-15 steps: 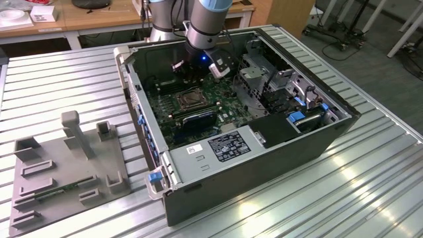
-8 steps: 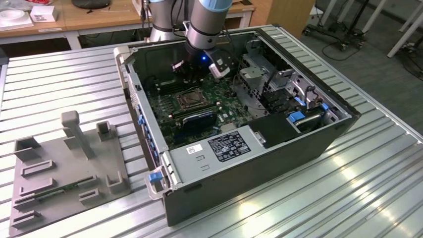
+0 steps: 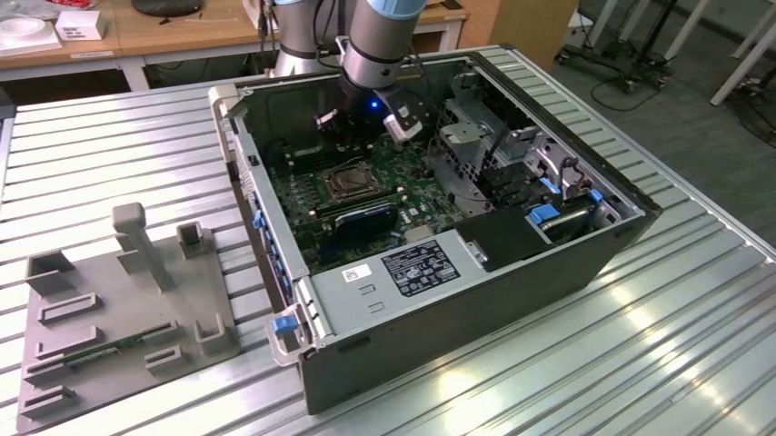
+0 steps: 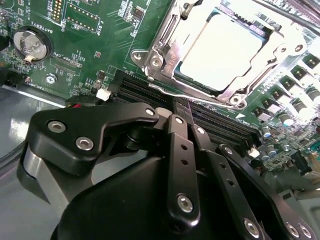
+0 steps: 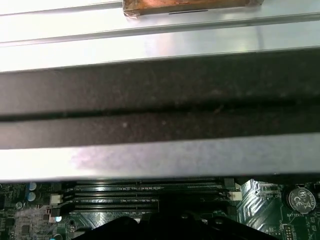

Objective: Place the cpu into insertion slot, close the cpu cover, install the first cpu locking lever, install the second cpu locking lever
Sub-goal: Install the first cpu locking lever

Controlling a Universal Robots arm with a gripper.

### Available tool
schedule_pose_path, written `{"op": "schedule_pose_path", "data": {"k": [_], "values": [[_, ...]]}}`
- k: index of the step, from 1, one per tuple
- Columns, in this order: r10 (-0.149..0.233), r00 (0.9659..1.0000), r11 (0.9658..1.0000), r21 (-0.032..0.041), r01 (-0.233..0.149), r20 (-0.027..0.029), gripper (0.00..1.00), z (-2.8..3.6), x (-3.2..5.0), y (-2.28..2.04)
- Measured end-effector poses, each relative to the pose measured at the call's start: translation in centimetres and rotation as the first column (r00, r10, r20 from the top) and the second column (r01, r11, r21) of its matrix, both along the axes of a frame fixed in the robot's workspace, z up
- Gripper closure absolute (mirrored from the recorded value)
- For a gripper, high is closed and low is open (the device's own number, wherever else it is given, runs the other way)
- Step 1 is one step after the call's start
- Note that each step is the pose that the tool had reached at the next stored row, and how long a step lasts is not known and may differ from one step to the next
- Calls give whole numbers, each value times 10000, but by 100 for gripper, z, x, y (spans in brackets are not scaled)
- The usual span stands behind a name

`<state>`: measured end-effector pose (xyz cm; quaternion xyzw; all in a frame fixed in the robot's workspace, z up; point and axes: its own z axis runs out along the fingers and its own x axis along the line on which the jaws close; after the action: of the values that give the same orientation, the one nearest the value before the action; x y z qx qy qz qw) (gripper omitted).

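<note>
In the second wrist view the cpu [image 4: 220, 50], with its pale silver top, lies in the insertion slot [image 4: 172, 67] on the green board. The silver cpu cover [image 4: 165, 47] frames it and looks laid down over it. A thin lever rod [image 4: 200, 95] runs along the socket's edge beside the memory slots. My gripper [image 4: 184, 112] hangs over those slots a short way off the socket, its black fingers [image 4: 176, 145] pressed together with nothing between them. In the exterior view the gripper [image 3: 352, 138] is inside the open computer case, just behind the insertion slot [image 3: 345, 183].
Long black memory slots [image 5: 145, 195] and a coin battery [image 4: 31, 44] sit near the socket. Drive cages and cables [image 3: 510, 173] fill the case on the exterior view's right. A grey fixture block [image 3: 122, 309] stands on the ribbed metal table [image 3: 606, 363] outside the case wall [image 3: 249, 191].
</note>
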<state>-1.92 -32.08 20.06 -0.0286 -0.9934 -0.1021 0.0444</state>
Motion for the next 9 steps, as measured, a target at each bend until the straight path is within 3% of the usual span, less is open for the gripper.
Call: {"op": "schedule_pose_path", "data": {"k": [9], "values": [[1,10000,10000,-1,-1,8,89,107,0,6]]}}
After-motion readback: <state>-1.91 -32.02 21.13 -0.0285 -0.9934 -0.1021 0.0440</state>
